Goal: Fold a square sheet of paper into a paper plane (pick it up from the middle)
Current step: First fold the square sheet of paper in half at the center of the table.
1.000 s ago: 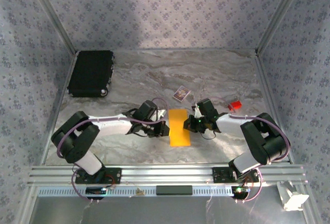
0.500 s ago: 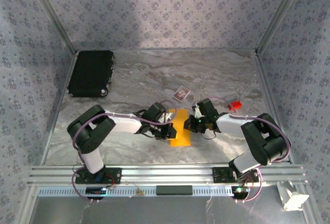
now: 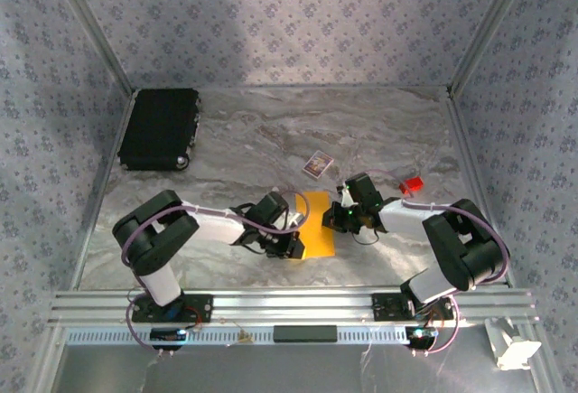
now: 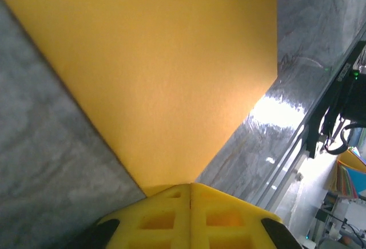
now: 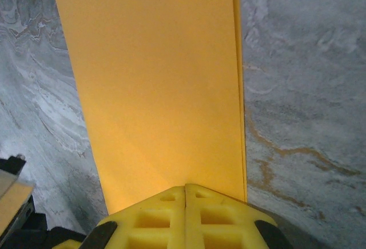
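Note:
The square sheet of paper (image 3: 318, 223) lies flat on the marble table as a narrow orange-yellow rectangle, folded double, with two layer edges showing along one long side (image 5: 239, 89). No paper plane shape is in view. My left gripper (image 3: 294, 247) is shut, its yellow tips (image 4: 190, 185) resting on the paper (image 4: 171, 71) at its near left corner. My right gripper (image 3: 340, 218) is also shut, and its tips (image 5: 185, 186) rest on the paper (image 5: 154, 77) at its right long edge.
A black case (image 3: 160, 127) lies at the back left. A small patterned card (image 3: 316, 164) sits just behind the paper, and a red block (image 3: 412, 184) to the right. An aluminium rail (image 3: 289, 303) runs along the near table edge.
My left gripper has slid from the paper's left edge onto it and down towards its near left corner, with the elbow swung up. The right arm has stayed still.

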You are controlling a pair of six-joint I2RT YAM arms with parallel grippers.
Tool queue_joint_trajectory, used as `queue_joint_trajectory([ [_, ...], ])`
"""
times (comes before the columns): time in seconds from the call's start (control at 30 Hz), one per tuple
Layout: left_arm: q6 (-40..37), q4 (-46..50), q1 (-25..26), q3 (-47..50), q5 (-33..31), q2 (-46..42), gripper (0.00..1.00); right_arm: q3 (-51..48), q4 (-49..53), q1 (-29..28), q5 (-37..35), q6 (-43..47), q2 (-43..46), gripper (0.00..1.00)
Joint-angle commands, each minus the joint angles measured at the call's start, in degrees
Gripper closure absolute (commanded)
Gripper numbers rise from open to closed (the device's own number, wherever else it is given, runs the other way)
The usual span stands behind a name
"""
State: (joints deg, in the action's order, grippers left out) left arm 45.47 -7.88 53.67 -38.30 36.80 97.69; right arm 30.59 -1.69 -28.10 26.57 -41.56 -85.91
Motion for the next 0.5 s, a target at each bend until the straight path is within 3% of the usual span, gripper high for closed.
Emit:
queue_joint_trajectory([
  [0.0, -0.83, 1.46, 1.21, 0.61, 0.48, -2.56, 0.94, -2.53, 9.95, 0.38, -6.99, 0.04, -1.63, 1.00],
  [0.23, 1.30, -0.63, -1.21, -2.90, -2.70, -6.04, 0.93, -2.42, 10.04, 0.35, -6.89, 0.12, -1.58, 1.00],
  [0.47, 4.63, -3.61, -5.81, -6.51, -3.88, 1.28, 0.92, -2.07, 9.60, 0.19, -6.44, 0.03, -2.16, 1.00],
])
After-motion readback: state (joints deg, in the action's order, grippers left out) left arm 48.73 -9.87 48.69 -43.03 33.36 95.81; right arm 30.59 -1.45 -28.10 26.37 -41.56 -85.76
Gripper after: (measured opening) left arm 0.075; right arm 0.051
